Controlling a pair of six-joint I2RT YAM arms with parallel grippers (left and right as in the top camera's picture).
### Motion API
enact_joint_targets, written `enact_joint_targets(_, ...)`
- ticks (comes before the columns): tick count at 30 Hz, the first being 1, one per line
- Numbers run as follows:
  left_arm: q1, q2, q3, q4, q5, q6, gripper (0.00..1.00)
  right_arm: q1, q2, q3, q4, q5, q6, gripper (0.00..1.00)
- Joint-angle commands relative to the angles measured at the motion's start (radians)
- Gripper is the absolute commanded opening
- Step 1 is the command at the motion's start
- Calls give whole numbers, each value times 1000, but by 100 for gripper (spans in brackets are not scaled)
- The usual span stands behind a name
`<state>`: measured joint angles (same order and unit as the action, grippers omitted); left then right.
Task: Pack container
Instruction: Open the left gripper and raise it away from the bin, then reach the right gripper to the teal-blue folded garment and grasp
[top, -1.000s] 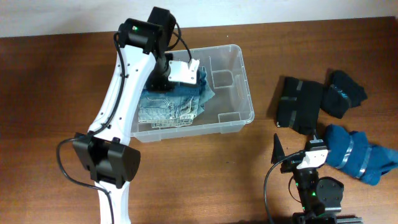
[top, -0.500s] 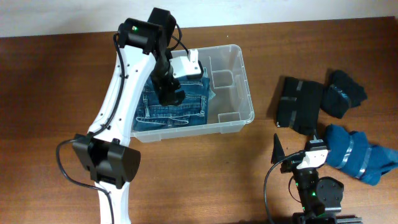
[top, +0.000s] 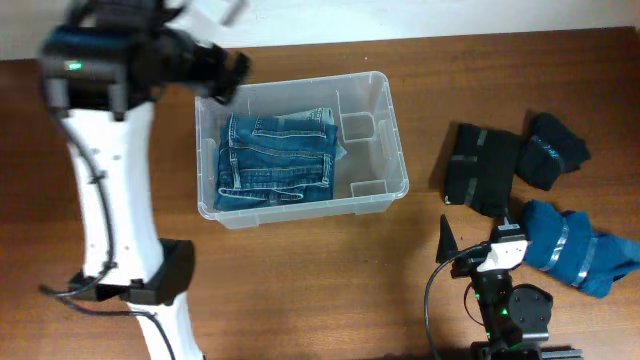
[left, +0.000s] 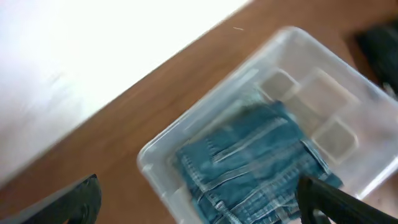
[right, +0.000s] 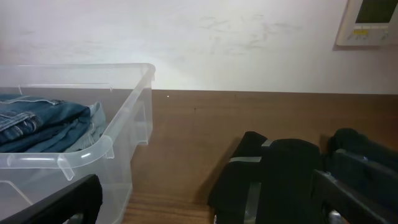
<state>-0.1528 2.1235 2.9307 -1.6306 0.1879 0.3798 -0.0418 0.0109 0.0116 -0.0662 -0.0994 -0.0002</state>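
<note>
One clear container (top: 398, 150), directly beneath the left gripper (left: 202, 196) (fingers spread apart), holding two folded pairs of jeans (top: 280, 160). One blue garment (top: 570, 250) just right of the right gripper (right: 208, 199) (fingers also apart); two black garments (top: 485, 165) ahead of it.

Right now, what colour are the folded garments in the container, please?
The jeans are dark blue and faded blue; overhead shows them best.

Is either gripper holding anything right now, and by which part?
Nothing is held. The left gripper and right gripper are both open and empty; the jeans lie loose in the container.
</note>
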Motion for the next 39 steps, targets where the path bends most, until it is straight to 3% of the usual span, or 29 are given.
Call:
enact_joint_targets(1,103,-7,11,-2,8,-237,99,-5,-7,-6,-2,-13,1,98)
enact_joint_targets(10,220,-3,0,15,7,-259,99,-5,-7,-6,25,1,1,98)
enact_joint_targets(14,254,5,-49,29,7,-259,99,-5,-7,-2,75,-46,86,98)
enact_joint_targets(19,254,5,-121,60,7,-259,99,-5,34,92,59,43,131,98)
enact_joint_targets(23,254,5,-173,80,7,-259,99,-6,222,317,-129,59,201,98)
enact_joint_targets(30,254,5,-199,93,7,-259,99,-5,647,774,-529,111,164,98)
enact_joint_targets(34,254,5,-199,98,7,-259,99,-5,843,945,-620,-19,166,98)
enact_joint_targets(39,254,5,-200,97,7,-259,99,-6,1001,973,-664,-124,173,98)
